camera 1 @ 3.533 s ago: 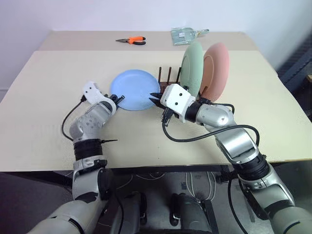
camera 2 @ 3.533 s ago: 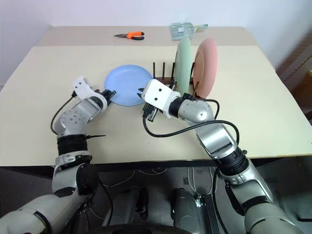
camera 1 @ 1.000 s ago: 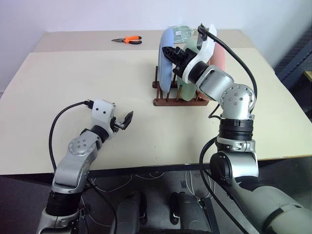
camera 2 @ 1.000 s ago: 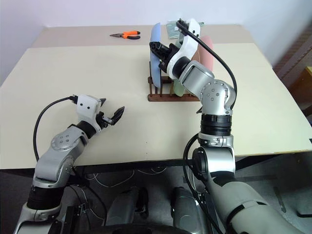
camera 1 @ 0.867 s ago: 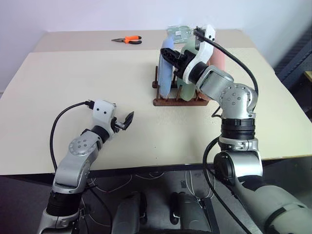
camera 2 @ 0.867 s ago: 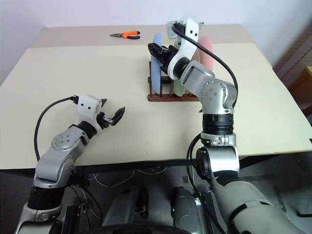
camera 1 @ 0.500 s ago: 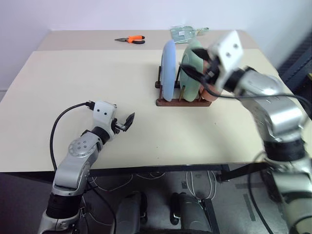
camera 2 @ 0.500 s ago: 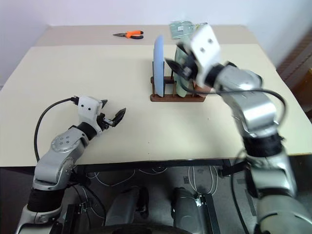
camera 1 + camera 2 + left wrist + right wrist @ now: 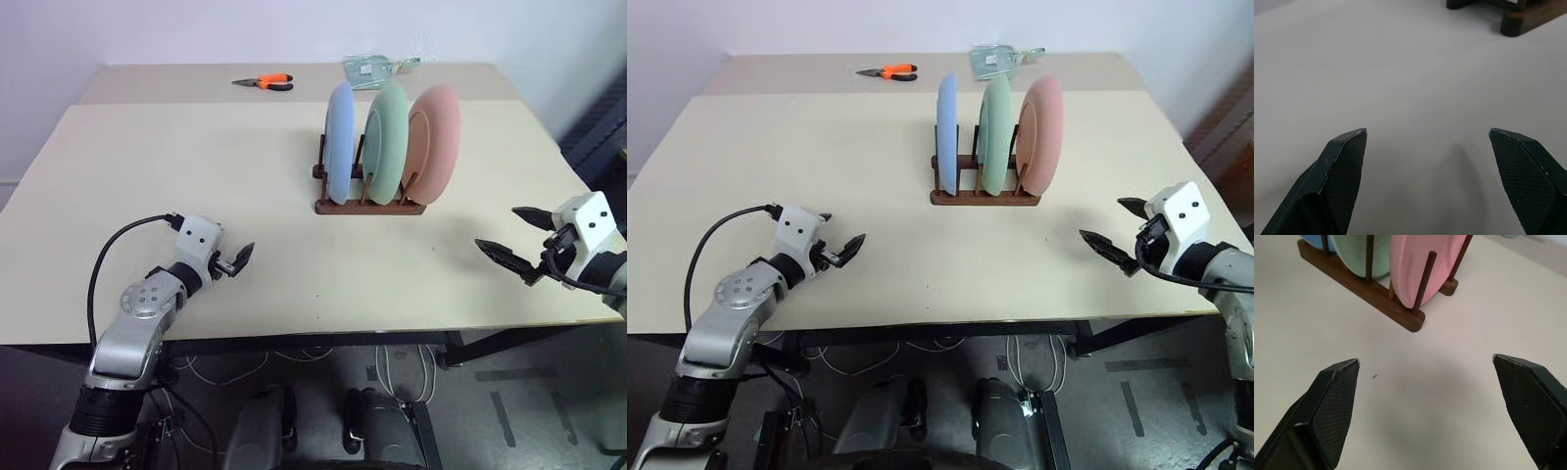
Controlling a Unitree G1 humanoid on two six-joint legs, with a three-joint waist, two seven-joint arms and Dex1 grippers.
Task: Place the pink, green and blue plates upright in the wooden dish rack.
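The wooden dish rack (image 9: 370,206) stands on the table right of centre. Three plates stand upright in it side by side: the blue plate (image 9: 339,142) on the left, the green plate (image 9: 386,139) in the middle, the pink plate (image 9: 435,140) on the right. My right gripper (image 9: 498,227) hovers open and empty near the table's front right edge, well clear of the rack. In the right wrist view the pink plate (image 9: 1420,264) leans between the pegs ahead of the open fingers. My left gripper (image 9: 238,260) is open and empty low over the front left of the table.
Orange-handled pliers (image 9: 265,81) and a clear plastic packet (image 9: 372,69) lie at the far edge of the beige table (image 9: 147,166). The rack's base end (image 9: 1528,14) shows far ahead in the left wrist view.
My right gripper let go of the blue plate, now standing in the rack, then opened and swung right and down to the table's front edge. My left gripper shifted slightly leftward.
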